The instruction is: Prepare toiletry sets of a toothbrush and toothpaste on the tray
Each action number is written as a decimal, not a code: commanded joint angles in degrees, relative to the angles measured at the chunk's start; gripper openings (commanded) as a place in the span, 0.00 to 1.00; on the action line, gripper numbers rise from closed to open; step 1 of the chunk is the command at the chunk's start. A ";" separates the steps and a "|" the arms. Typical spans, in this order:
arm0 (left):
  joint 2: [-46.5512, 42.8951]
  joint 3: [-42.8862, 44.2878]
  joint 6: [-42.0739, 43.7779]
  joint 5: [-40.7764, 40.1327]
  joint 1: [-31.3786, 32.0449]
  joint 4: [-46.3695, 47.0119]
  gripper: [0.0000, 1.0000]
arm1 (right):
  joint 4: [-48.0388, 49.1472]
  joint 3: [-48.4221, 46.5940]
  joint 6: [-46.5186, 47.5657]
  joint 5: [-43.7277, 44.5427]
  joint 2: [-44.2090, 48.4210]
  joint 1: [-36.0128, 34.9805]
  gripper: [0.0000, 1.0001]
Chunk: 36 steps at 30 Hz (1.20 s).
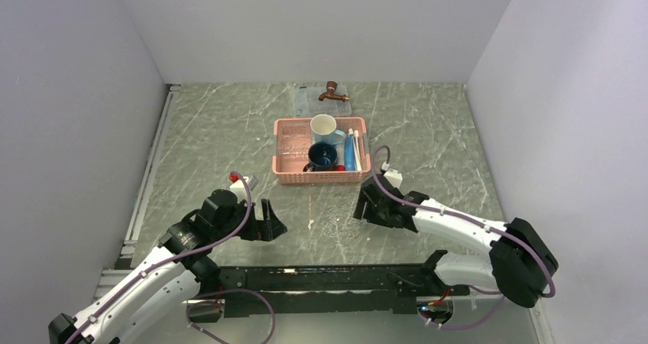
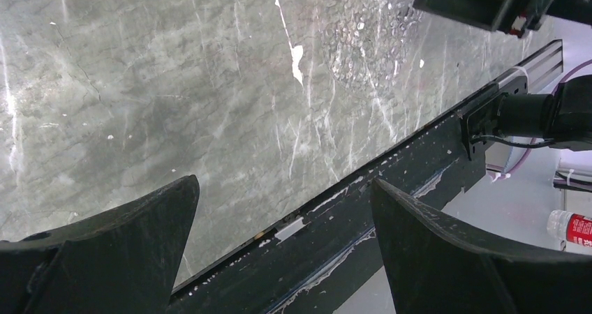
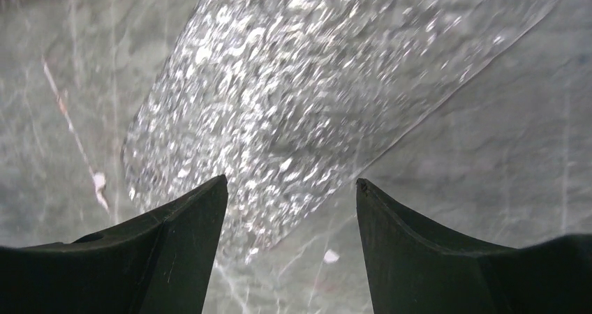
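Clear pebbled plastic — the tray [image 3: 279, 105] — is filling the right wrist view, barely showing overhead; its near corner is showing between the parted, empty jaws of the right gripper [image 3: 290, 183]. The left gripper [image 2: 283, 181] is gaping wide, holding nothing.

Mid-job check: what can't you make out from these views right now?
- Top view: edges of the tray, clear plastic lost against the marble.
- Top view: count of toothbrush and toothpaste items in the pink basket, too small and packed together.
- Right wrist: the tray's far end, cut off by the frame's top edge.
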State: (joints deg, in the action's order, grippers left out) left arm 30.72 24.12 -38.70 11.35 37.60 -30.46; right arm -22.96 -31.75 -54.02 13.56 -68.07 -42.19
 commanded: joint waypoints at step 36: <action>-0.76 3.27 0.96 -0.30 0.16 -1.55 0.99 | 7.13 -6.00 -5.47 0.96 -8.60 -14.69 0.70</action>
State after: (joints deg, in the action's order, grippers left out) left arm 30.87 25.10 -38.39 11.22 37.60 -32.29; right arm -18.59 -35.27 -59.99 14.28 -75.18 -56.10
